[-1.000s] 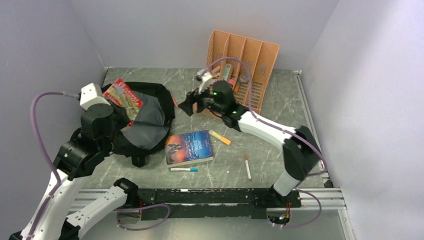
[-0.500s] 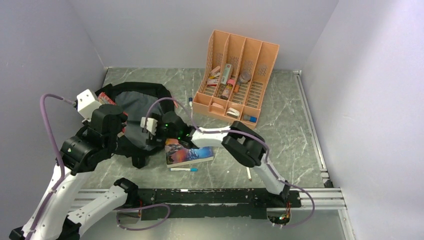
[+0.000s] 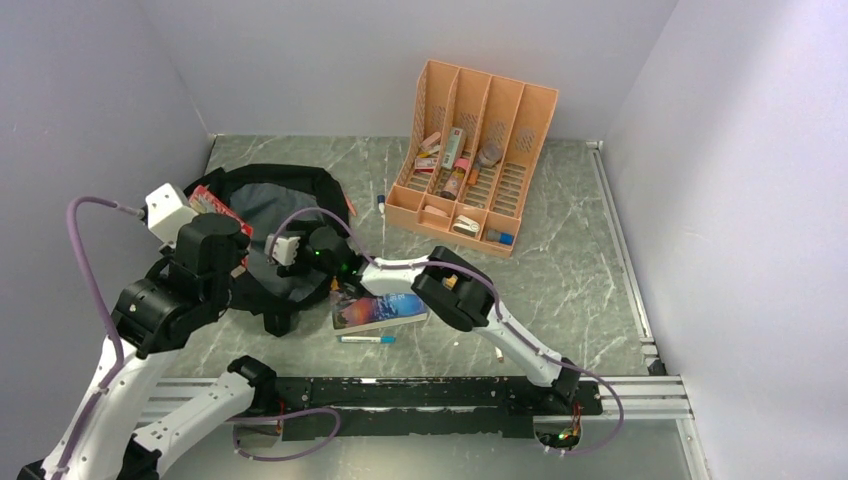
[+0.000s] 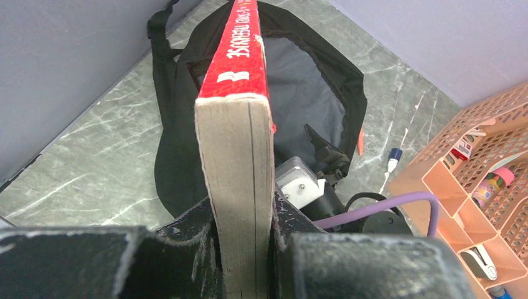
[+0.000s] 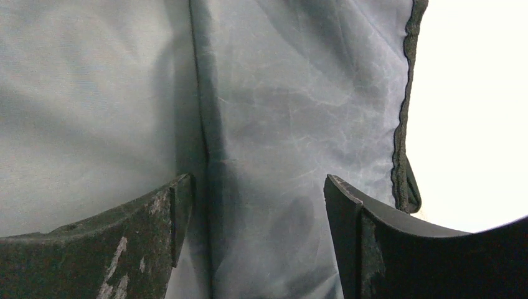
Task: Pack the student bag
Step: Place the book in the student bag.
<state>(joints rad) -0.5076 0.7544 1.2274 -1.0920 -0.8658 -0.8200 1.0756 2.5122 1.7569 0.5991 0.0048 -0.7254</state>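
The student bag point(image 3: 300, 190) lies open at the left of the table, its grey lining point(image 4: 292, 75) showing. My left gripper point(image 4: 240, 215) is shut on a thick red book point(image 4: 244, 56) and holds it edge-up above the bag's left side point(image 3: 205, 198). My right arm reaches across from the right and its wrist point(image 3: 322, 250) sits at the bag's mouth. In the right wrist view my right gripper point(image 5: 255, 208) stands open, with only the grey lining point(image 5: 280, 93) between and beyond its fingers point(image 5: 152, 218) and the bag's black hem point(image 5: 405, 93) to the right.
A blue-covered book point(image 3: 385, 310) lies beside the bag, partly under my right arm. In front of it is a blue pen point(image 3: 367, 339). An orange slotted organizer point(image 3: 520, 110) with small items stands at the back. A marker point(image 3: 382, 203) lies between the organizer and the bag.
My right arm has swung from the organizer across to the bag and pushed its open gripper into the bag's mouth. The left gripper has shifted the red book a little leftward.
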